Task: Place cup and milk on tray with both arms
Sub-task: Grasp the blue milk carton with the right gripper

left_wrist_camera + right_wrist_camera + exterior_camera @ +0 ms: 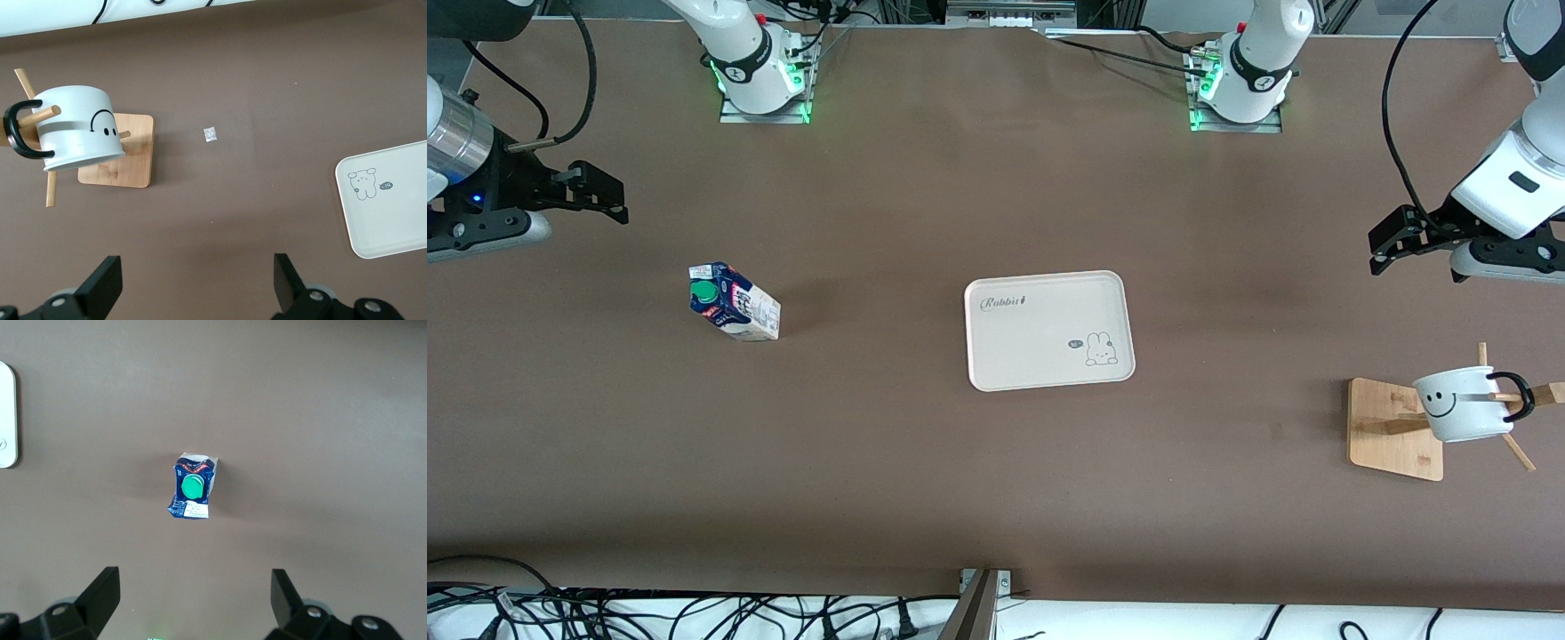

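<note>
The cream tray (1049,331) lay flat in the middle of the brown table (996,480), with the milk (734,302) standing well apart from it at about nine o'clock, toward the right arm's end. The cup (1463,404) hung by its black handle on a peg of the wooden rack (1394,429), well apart from the tray at about four o'clock, toward the left arm's end. The left gripper (193,287) hung in the air over the table near the rack with its fingers wide and holding nothing, and the right gripper (193,603) hung over the table near the milk, wide and empty too.
</note>
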Controlling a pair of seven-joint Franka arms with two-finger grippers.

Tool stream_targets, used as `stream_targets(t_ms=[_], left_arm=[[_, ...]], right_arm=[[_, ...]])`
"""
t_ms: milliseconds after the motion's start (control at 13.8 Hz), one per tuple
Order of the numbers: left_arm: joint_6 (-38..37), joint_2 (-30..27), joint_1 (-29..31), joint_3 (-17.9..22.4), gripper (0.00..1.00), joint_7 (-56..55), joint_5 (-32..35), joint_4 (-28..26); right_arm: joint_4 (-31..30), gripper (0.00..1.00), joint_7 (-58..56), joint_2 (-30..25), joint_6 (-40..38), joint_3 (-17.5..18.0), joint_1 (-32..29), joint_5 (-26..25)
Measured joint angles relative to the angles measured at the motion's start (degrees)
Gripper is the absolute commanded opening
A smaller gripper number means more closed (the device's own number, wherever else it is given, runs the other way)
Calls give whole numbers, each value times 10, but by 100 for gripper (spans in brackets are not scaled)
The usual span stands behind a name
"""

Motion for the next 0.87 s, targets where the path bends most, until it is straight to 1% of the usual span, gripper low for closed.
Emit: stream_targets(t_ms=[655, 873], left_arm=[[-5, 0, 0, 0, 100, 0, 0, 0], [-9, 0, 0, 0, 100, 0, -6, 0]], right_arm=[[0, 100, 0, 0, 15, -2, -2, 0], [-1, 100, 0, 10, 20, -1, -1, -5]])
